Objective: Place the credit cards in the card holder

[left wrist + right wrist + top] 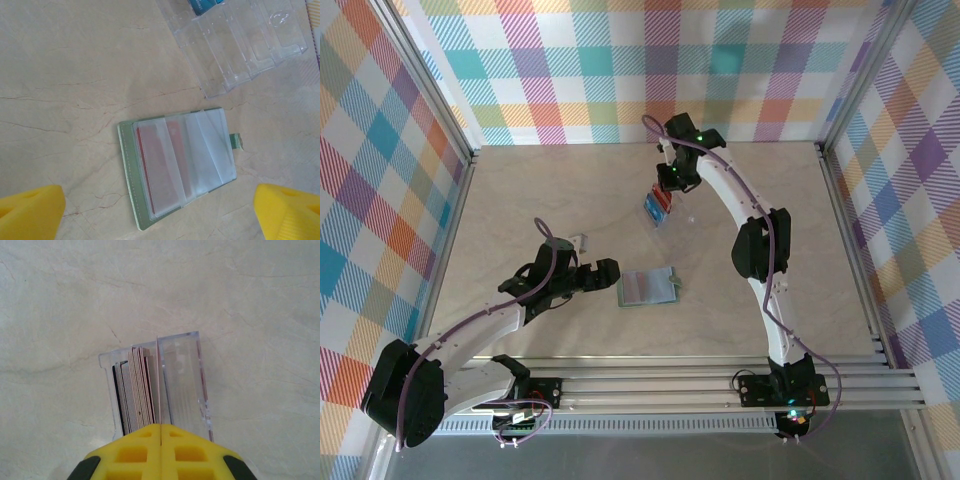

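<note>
left end effector (pixel 159 214): fingers wide apart over card holder (pixel 180 165) | card holder: lying open on desk (pixel 75 75), mid-frame in top view, red card (pixel 176 155) in pocket | right end effector (pixel 160 429): pinched together on upright card (pixel 158 370) beside stacked credit cards (pixel 136 390) in clear tray (pixel 186 382), upper centre
</note>
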